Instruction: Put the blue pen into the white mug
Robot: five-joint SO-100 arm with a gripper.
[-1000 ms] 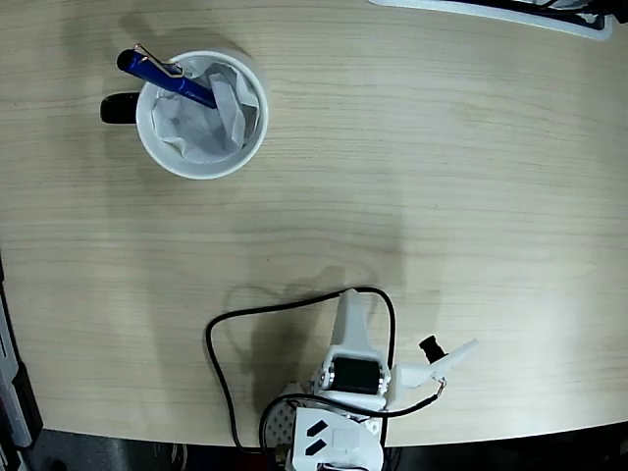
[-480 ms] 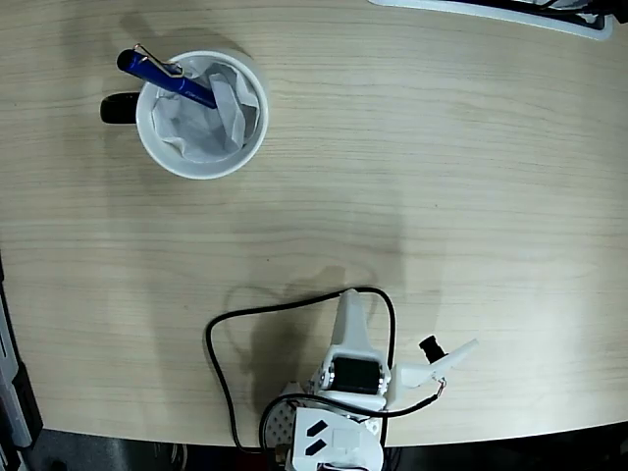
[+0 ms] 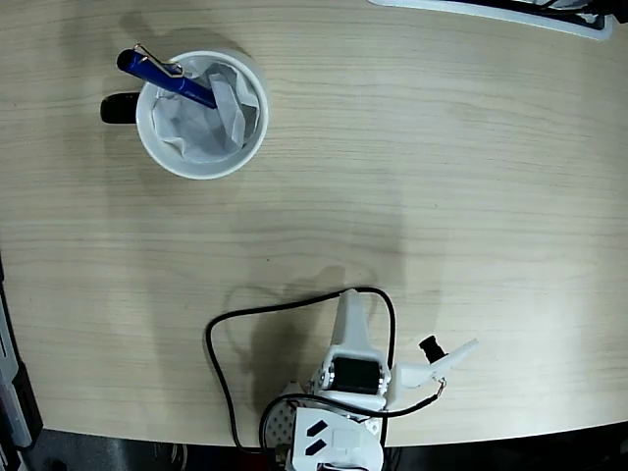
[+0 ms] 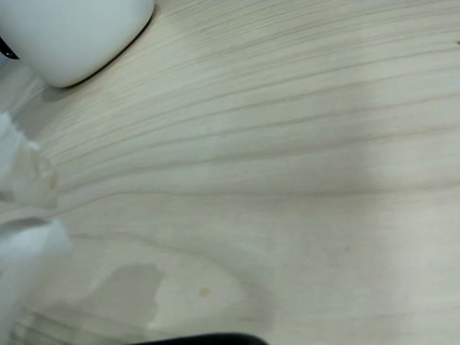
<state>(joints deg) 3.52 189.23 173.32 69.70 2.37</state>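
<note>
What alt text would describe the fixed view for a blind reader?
A slim metallic-blue pen stands tilted in a round white ceramic mug on a pale wooden table. The white robot arm sits folded at the bottom edge.

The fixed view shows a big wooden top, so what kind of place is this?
Probably a desk or workbench: a pale wood-grain tabletop, a round white ceramic mug lined with crumpled paper and holding a glossy blue pen, and a small white robot arm at its near edge.

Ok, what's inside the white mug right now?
In the white mug: crumpled white paper and the blue pen, leaning on the rim, clip end sticking out. The paper hides its tip and the mug's bottom.
</note>
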